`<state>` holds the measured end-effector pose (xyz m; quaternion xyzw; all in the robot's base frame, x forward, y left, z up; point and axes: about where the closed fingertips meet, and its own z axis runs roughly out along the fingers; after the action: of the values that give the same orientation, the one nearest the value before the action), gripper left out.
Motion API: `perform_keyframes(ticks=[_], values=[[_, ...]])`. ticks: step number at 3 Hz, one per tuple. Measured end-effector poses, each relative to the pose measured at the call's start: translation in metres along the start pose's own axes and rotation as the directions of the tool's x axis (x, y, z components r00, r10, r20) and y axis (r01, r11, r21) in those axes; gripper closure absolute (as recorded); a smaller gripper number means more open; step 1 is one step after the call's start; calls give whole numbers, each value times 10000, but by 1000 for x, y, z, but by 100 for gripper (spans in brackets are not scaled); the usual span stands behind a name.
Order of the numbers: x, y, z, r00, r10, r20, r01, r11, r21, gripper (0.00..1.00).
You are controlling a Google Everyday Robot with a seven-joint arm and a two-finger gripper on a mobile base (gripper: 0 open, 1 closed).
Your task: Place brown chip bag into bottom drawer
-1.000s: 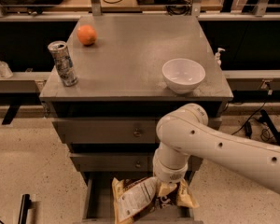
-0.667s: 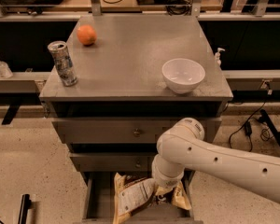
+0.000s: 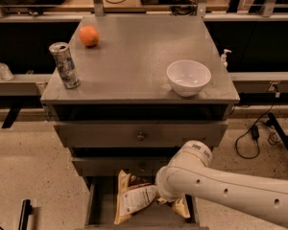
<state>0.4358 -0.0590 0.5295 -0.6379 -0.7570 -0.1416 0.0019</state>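
- One drink can (image 3: 65, 65), standing upright on the counter (image 3: 134, 56) near the left edge, about 8 o'clock on the top. Silver with a busy pattern.
- One orange (image 3: 89, 36) further back, roughly 1 o'clock from the can and well apart from it.
- Three drawers under the top, stacked. There's a top drawer (image 3: 140, 136) and a middle drawer (image 3: 134, 166), each with one small knob in the centre. Then there's the bottom drawer (image 3: 100, 205), pulled out toward the camera, straight down at 6 o'clock from the counter.
- One brown chip bag (image 3: 134, 198), held by the tool inside the bottom drawer. It's dark brown with tan edges and the white label panel faces up. It sits in the middle-to-right part of the tray, with bare grey floor showing at its 9 o'clock.
- One tool (image 3: 164, 200), down in the drawer right against the bag, about 3 o'clock from the label. The wrist covers most of it, so honestly I can't tell how far open it is, but it has hold of the bag.
- One white bowl (image 3: 188, 77), upright on the counter near the front right corner, around 4 o'clock on the top.
- One white arm (image 3: 230, 190), coming in from the lower right, at 4 o'clock from the bag, and ending at the tool.
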Motion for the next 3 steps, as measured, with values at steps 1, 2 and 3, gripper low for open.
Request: perform_keyframes(ticks=[1, 2, 3], values=[[-1, 0, -1, 10000, 15, -80, -16, 9999, -105, 100], [-13, 5, 29, 9968, 637, -487, -642, 9979, -72, 100], [-51, -2, 103, 9716, 1998, -1268, -2056, 9780, -348, 100]])
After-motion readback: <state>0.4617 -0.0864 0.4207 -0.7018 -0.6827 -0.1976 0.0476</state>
